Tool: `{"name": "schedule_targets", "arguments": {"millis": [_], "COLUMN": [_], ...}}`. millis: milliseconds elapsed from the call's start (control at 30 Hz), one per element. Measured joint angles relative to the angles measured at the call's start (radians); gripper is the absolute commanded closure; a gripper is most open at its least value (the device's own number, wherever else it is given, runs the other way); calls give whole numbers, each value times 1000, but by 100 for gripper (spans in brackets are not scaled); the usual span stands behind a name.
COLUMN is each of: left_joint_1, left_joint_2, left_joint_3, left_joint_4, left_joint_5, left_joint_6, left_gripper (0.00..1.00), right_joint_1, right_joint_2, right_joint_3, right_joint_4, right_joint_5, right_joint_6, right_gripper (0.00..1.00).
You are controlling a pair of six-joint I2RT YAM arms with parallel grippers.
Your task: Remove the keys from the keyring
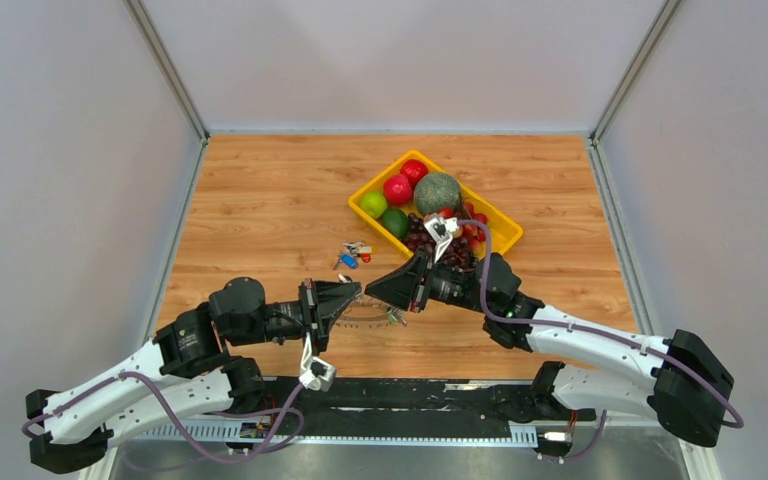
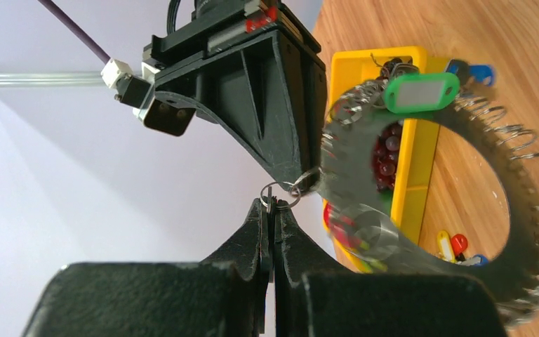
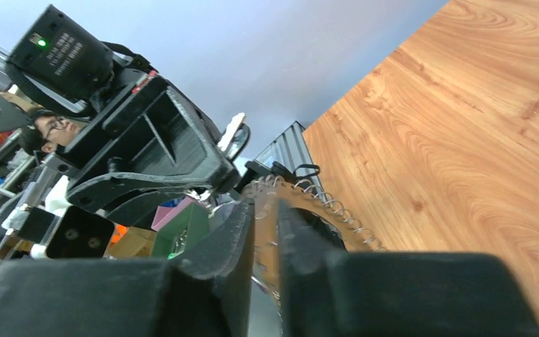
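Observation:
The keyring (image 2: pixel 456 210) is a wide silver toothed ring, held in the air between both grippers. It also shows in the top view (image 1: pixel 375 318). A green-capped key (image 2: pixel 421 91) and a blue-capped key (image 2: pixel 478 73) hang at its top edge. My left gripper (image 2: pixel 275 205) is shut on a small split ring (image 2: pixel 281 191) linked to the keyring's rim. My right gripper (image 3: pixel 267 207) is opening around the flat edge of the keyring (image 3: pixel 319 206). In the top view the left gripper (image 1: pixel 352 300) and the right gripper (image 1: pixel 375 290) meet tip to tip above the table's near middle.
A small loose bunch of keys (image 1: pixel 352 255) with blue and red caps lies on the wooden table (image 1: pixel 260 200) behind the grippers. A yellow basket (image 1: pixel 505 232) of fruit stands at the back right. White walls enclose the table on three sides.

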Motion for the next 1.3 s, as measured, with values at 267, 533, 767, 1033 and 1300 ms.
{"name": "schedule_targets", "arguments": {"millis": [267, 533, 767, 1033, 1300], "left_joint_1": [0, 0, 0, 0, 0], "left_joint_2": [-11, -11, -11, -11, -11], "left_joint_3": [0, 0, 0, 0, 0], "left_joint_4": [2, 2, 2, 1, 2], "left_joint_5": [15, 38, 46, 48, 48], "left_joint_6": [0, 0, 0, 0, 0], "left_gripper": [100, 100, 100, 100, 100], "right_joint_1": [-11, -11, -11, -11, -11], "right_joint_2": [-43, -119, -72, -35, -61], "right_joint_3": [0, 16, 51, 55, 54], "right_joint_4": [-139, -208, -211, -206, -219], "right_joint_5": [10, 13, -20, -50, -107], "right_joint_6": [-231, -591, -718, -765, -770], "right_gripper": [60, 62, 64, 64, 64]}}
